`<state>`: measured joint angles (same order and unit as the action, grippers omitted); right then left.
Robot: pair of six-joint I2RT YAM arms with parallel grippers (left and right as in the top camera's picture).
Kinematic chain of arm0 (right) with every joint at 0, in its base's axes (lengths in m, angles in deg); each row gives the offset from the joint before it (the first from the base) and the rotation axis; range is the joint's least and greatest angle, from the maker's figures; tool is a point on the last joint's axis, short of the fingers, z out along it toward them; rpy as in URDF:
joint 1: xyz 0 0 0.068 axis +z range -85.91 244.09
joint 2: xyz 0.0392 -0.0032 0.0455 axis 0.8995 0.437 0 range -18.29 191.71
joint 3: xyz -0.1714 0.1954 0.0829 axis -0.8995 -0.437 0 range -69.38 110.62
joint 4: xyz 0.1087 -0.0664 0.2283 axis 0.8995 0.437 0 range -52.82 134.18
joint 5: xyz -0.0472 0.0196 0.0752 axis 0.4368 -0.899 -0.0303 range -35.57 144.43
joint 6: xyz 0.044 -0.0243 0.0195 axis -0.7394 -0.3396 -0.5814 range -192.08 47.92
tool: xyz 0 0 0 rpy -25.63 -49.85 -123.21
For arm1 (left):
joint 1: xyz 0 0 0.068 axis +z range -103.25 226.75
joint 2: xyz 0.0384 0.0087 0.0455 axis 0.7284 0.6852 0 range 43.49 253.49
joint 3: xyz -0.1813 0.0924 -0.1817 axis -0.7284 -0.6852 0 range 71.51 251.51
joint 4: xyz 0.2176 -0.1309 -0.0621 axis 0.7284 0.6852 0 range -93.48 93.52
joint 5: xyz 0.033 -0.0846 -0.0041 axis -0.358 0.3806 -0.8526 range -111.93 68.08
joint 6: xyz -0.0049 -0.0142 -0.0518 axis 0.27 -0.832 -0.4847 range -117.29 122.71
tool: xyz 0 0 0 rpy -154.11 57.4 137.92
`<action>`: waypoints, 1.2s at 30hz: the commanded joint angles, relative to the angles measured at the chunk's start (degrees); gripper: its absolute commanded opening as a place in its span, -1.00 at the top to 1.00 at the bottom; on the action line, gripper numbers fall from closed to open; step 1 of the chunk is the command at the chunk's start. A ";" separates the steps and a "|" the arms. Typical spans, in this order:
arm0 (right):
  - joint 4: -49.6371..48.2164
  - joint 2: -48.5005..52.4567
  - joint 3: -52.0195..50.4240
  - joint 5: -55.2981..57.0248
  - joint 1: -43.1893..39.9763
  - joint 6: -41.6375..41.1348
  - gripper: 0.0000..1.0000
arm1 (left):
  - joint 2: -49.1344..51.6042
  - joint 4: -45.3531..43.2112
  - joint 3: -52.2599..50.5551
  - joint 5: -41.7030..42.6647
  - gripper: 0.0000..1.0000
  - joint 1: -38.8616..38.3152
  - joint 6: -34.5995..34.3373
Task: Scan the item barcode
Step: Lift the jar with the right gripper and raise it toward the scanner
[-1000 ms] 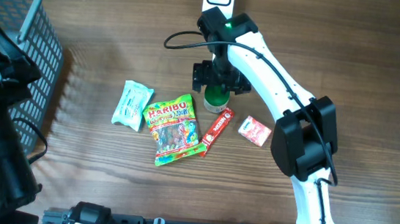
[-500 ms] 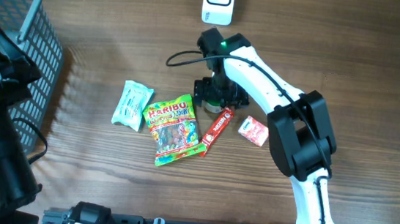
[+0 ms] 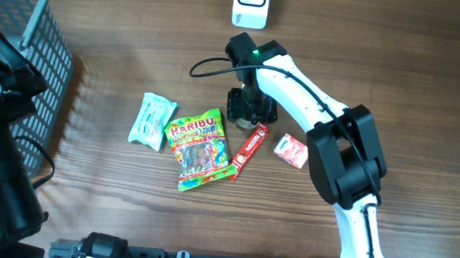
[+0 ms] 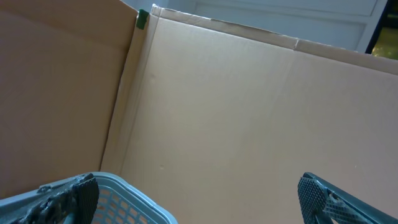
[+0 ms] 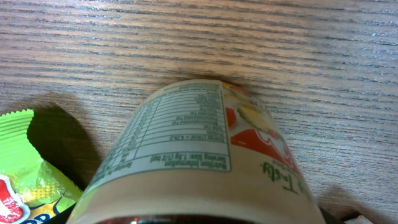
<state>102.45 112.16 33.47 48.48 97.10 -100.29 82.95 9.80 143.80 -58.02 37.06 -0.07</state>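
A beige jar (image 5: pixel 199 143) with a nutrition label and a red-and-green logo fills the right wrist view, standing close against the camera on the wooden table. From overhead, my right gripper (image 3: pixel 252 106) sits directly over it, jaws drawn in against its sides, and hides nearly all of it. The white scanner (image 3: pixel 252 0) stands at the table's far edge, straight beyond the gripper. My left gripper (image 4: pixel 199 199) is open and empty, held up at the far left over the rim of the basket (image 4: pixel 130 196), facing a cardboard wall.
Beside the jar lie a Haribo bag (image 3: pixel 201 147), a white packet (image 3: pixel 152 120), a red stick pack (image 3: pixel 250 145) and a small pink pack (image 3: pixel 292 150). The grey-blue basket (image 3: pixel 19 32) fills the far left corner. A black cable (image 3: pixel 212 55) loops off the right wrist.
The right gripper came toward the near edge and down over the jar, then narrowed its jaws onto it. The left arm has not moved.
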 commanded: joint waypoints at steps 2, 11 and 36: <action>3.19 1.73 1.55 -0.26 -0.24 4.39 -0.11 | 0.00 -0.13 0.48 0.72 -1.00 -0.11 0.85; 20.24 1.55 9.88 -1.49 -0.26 5.66 0.09 | 0.00 -0.13 0.46 0.72 -1.00 -0.11 0.85; 27.04 0.68 10.93 -39.10 10.38 5.75 0.04 | -0.07 -0.39 0.46 0.74 -1.00 -0.11 0.83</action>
<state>129.12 113.04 42.98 13.84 105.12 -93.69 82.95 9.75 143.80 -58.00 37.06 -0.07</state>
